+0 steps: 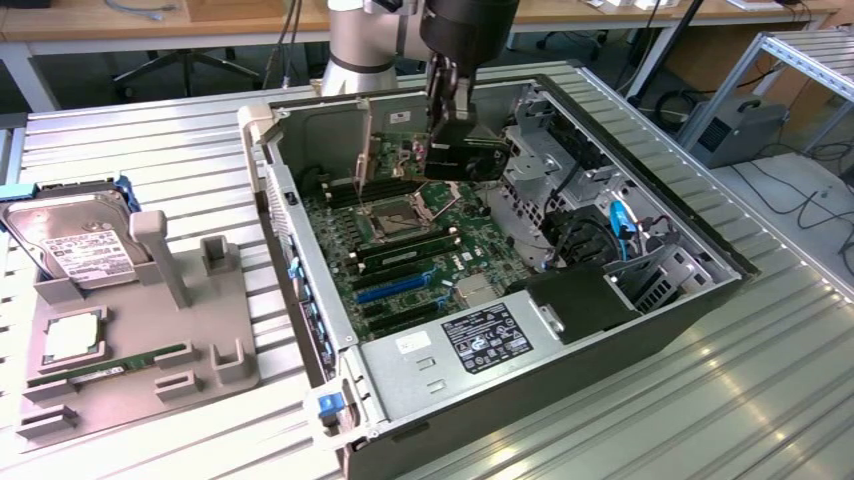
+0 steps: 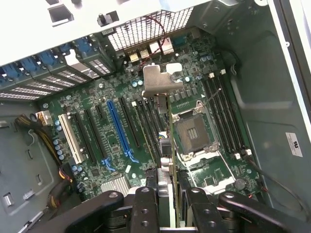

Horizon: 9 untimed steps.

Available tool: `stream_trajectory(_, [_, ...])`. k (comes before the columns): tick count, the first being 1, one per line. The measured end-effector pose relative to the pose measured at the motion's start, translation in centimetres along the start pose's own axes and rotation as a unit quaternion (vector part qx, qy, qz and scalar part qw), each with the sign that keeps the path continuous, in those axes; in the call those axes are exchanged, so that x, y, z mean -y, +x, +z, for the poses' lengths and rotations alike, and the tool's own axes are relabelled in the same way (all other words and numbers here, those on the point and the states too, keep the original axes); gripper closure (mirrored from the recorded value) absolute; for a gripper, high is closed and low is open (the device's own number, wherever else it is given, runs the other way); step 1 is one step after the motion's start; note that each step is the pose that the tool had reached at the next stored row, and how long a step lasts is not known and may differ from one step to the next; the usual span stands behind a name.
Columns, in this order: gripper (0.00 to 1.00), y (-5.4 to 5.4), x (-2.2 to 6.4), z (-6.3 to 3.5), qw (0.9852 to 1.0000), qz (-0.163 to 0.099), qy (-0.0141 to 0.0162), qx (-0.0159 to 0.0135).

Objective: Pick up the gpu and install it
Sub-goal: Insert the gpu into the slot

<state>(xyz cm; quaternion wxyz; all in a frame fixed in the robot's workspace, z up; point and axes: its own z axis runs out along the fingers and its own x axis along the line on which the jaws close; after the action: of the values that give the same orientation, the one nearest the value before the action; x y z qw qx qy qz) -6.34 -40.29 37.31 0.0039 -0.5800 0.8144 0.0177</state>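
One open computer case (image 1: 400, 380) lies on the metal table (image 1: 747, 400), and I see one motherboard (image 1: 414, 250) inside it, with one bare processor socket (image 2: 193, 132) and one blue slot (image 2: 119, 131) among several black ones. One gray holder (image 1: 134, 340) sits at the exterior view's left, carrying one hard drive (image 1: 74, 245) and one memory stick (image 1: 127, 362). My gripper (image 2: 167, 204) is clamped on the gpu (image 1: 461, 158), holding it edge-on above the motherboard inside the case, its silver bracket (image 2: 160, 80) toward the case's back wall.
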Motion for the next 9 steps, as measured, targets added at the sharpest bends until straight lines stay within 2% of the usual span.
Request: stream_trajectory(9, [0.72, 0.0, 0.0, 0.02, 0.9999, -0.012, -0.0003, -0.0003])
